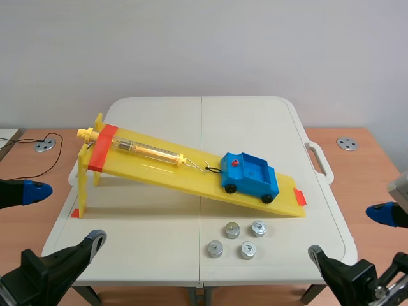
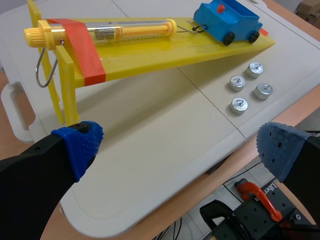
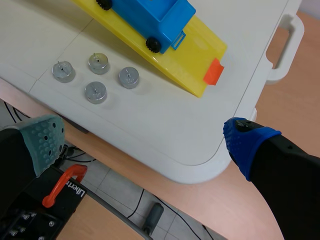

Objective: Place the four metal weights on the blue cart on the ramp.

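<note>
Four metal weights (image 1: 232, 229) are sitting in a loose cluster on the white table (image 1: 159, 115), just in front of the low end of the yellow ramp (image 1: 159, 171) and apart from the blue cart (image 1: 250, 176). The cart is resting on the lower part of the ramp, with a thin wire hooking it to the clear spring scale (image 1: 150, 152) that is lying further up the slope.

I am seeing my left end effector (image 2: 177, 147) hanging wide open over the table's near left edge, gripping nothing. My right end effector (image 3: 145, 137) is spread just as wide off the near right corner, also gripping nothing.

A seam is running down the middle of the table, and a moulded handle (image 1: 320, 159) is sticking out from its right side. A brown wood-coloured surface (image 1: 363, 178) is showing on both sides, each side carrying a round metal disc (image 1: 347, 143). A plain pale wall (image 1: 204, 44) is filling the background behind the table.
</note>
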### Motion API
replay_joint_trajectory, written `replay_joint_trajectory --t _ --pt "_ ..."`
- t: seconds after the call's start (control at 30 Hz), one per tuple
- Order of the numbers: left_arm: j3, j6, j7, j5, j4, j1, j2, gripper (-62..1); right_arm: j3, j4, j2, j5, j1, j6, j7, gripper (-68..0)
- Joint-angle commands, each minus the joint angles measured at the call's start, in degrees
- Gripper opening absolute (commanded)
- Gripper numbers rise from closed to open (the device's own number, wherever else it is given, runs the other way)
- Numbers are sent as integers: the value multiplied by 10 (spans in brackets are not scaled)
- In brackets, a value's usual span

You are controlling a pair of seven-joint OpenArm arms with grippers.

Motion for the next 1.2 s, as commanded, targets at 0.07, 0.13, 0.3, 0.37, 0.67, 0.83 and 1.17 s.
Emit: replay_joint_trajectory --t 0.07,0.13,0.3,0.37,0.67,0.83,1.17 --pt "-9 -14 -49 -44 37 3 -5 14 23 58 29 19 34 -16 32 -16" --pt "-9 -14 -32 -44 37 -4 3 14 23 58 26 22 44 -8 23 -16" --pt "-9 -14 -16 -44 37 -20 18 14 19 56 2 22 70 -8 -17 -17" --pt "-9 -14 -4 -44 37 -27 25 -42 10 56 -8 22 80 -8 -29 -17" --pt "-9 -14 12 -44 37 -42 49 -383 -51 40 -53 -8 123 -8 -58 -172" --pt "-9 -14 16 -44 37 -43 61 -489 -80 10 -84 -18 152 -8 -62 -179" --pt "-9 -13 46 -42 37 -43 62 -571 -144 -55 -140 -62 219 -8 -75 -283"
